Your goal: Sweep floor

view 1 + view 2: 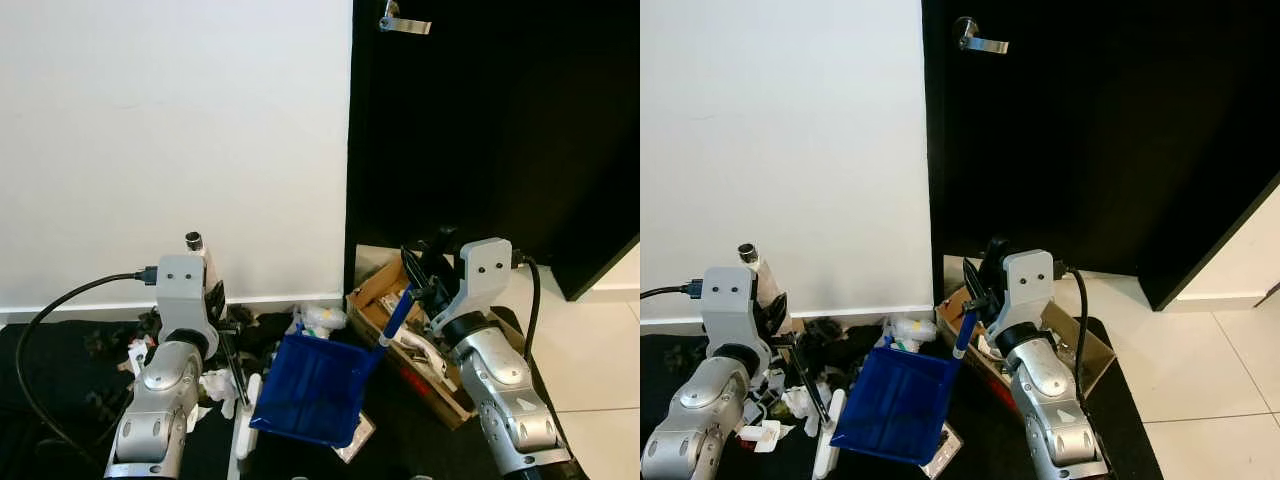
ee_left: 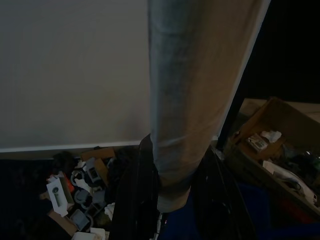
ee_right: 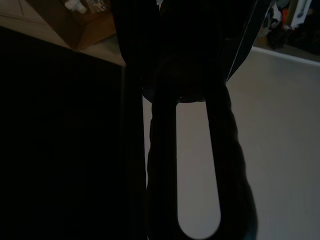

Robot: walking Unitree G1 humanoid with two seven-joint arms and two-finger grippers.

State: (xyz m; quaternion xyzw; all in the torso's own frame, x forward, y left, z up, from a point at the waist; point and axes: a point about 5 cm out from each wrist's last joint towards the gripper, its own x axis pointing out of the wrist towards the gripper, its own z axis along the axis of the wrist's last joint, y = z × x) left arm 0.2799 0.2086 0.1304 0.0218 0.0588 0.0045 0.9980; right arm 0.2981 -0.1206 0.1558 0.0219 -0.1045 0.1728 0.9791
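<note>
Left eye view: the right gripper (image 1: 425, 290) has its fingers clenched on the blue handle (image 1: 397, 315) of a blue dustpan (image 1: 312, 390), which hangs tilted above a dark mat (image 1: 60, 370) at the foot of a white wall (image 1: 170, 140). The left gripper (image 1: 222, 325) grasps a thin broom handle (image 1: 234, 375) that runs down to a white broom head (image 1: 246, 420). Scraps of litter (image 1: 215, 385) lie on the mat beside the broom. An open cardboard box (image 1: 375, 290) stands before a black door (image 1: 490, 130).

Right eye view: the same scene; the door's metal lever (image 1: 978, 40) is at the top.

Left wrist view: a pale broom handle (image 2: 195, 100) passes between the dark fingers (image 2: 132, 200), with litter (image 2: 75, 187) and the box (image 2: 275, 130) on the floor beyond.

Right wrist view: very dark; the looped end of the dustpan handle (image 3: 197, 170) stands close to the camera.
</note>
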